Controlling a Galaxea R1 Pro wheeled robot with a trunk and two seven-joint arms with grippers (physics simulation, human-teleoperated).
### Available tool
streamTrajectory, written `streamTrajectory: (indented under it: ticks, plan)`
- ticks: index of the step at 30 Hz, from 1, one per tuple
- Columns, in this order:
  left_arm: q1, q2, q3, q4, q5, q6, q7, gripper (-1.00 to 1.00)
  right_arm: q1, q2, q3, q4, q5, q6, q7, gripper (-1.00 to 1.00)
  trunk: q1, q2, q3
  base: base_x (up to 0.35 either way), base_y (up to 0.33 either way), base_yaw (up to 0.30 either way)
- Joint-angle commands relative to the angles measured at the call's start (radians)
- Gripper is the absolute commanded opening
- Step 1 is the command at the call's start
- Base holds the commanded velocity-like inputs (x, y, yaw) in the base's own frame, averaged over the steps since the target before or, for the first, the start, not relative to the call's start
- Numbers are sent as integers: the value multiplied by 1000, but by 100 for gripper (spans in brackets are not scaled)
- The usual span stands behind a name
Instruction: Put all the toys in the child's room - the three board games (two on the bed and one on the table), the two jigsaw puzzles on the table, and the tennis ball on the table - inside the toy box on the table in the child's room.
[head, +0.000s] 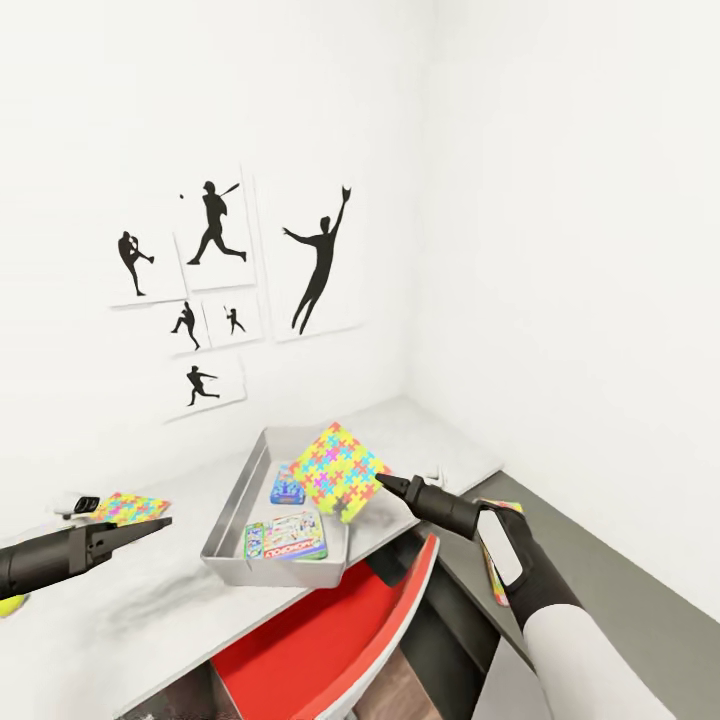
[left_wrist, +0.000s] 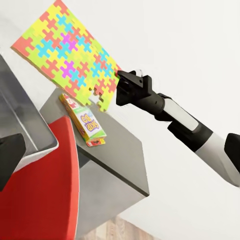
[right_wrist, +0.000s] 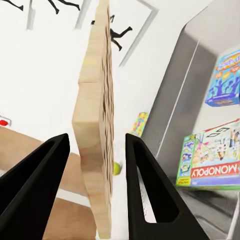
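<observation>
Toy box (head: 232, 520), grey bin, is sitting on the light grey desk (head: 140, 600) under the sports prints (head: 215, 225), near the front edge; a red chair (head: 330, 650) is tucked in just below it. Two board games are lying flat inside the bin: the Monopoly box (head: 288, 538) toward the near end and a smaller blue box (head: 290, 484) behind it; both are also showing in the right wrist view, Monopoly box (right_wrist: 212, 157) and blue box (right_wrist: 227, 77). Right gripper (head: 383, 482) is pinching one jigsaw puzzle (head: 335, 468) by its edge, holding the mat tilted over the bin's right side and clear of the desk. Left wrist view is showing the same puzzle (left_wrist: 67, 52) gripped at its corner by the right gripper (left_wrist: 120, 87). Right wrist view is showing the puzzle (right_wrist: 96, 120) edge-on between the two black fingers (right_wrist: 145, 190), fingers spread apart with the mat standing in the gap. Second puzzle (head: 128, 507) is lying flat on the desk left of the bin, just beyond the left gripper (head: 160, 523). Left gripper is hovering over the desk holding nothing; cannot tell how far its fingers are parted. Third game box (left_wrist: 85, 122) is resting on the lower dark section of the desk. Tennis ball (head: 10, 605) is peeking in at the far left edge of the head view, under the left arm.
</observation>
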Motion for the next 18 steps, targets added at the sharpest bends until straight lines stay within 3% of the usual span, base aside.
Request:
streamTrajectory:
  ticks: [1,7,18]
  plan:
    - [-1,0,0,1,-1,11,-4,100,-1,1,-4,0,-1,6,3,-100,1,-2,-2,0,0,288]
    - [-1,1,0,2,-1,12,-4,100,-1,1,-5,0,-1,5,4,-100,1,-2,-2,0,147,223]
    - [-1,1,0,2,-1,10,-4,100,-1,-1,-7,0,-3,-6,4,-100,1,-2,-2,0,86,8]
